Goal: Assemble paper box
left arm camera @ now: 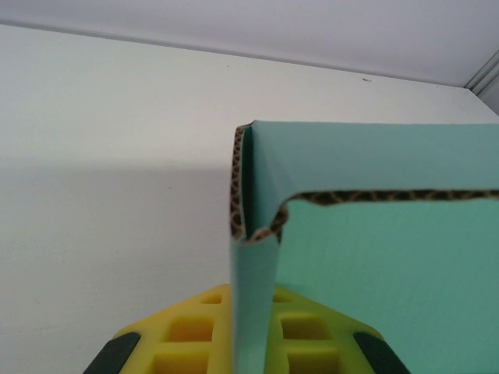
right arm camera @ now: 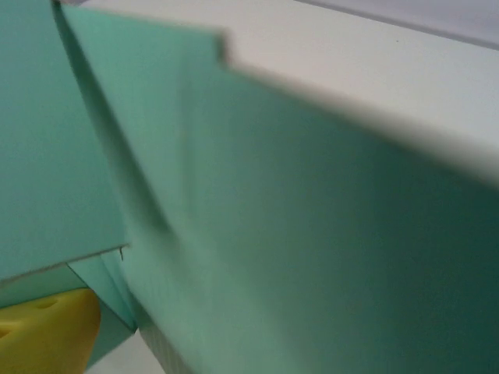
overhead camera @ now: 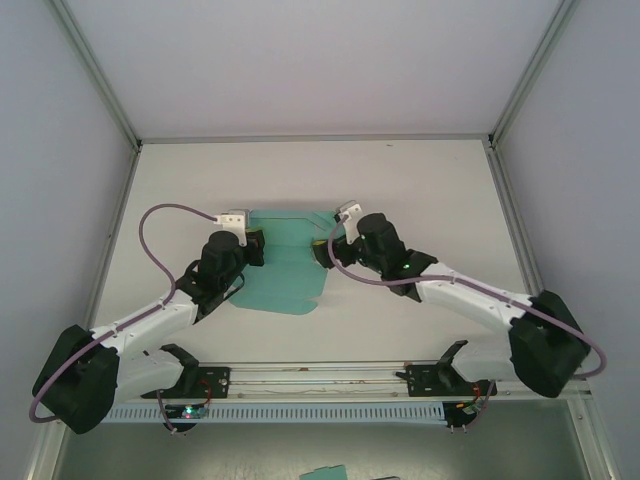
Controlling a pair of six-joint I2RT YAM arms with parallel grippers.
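The left hand (overhead camera: 254,247) sits at the left edge of the paper box (overhead camera: 285,272), whose raised, folded wall stands over its yellow fingers (left arm camera: 187,335). The right hand (overhead camera: 322,252) sits at the right edge. The left hand grips the wall; the right hand is open. The box lies mid-worktop (overhead camera: 420,190), between pale walls (overhead camera: 60,110).

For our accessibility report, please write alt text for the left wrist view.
A teal-green paper box has one flap folded upright, its brown corrugated edge showing. The flap runs down between the yellow fingers of the left claw, over a white table.
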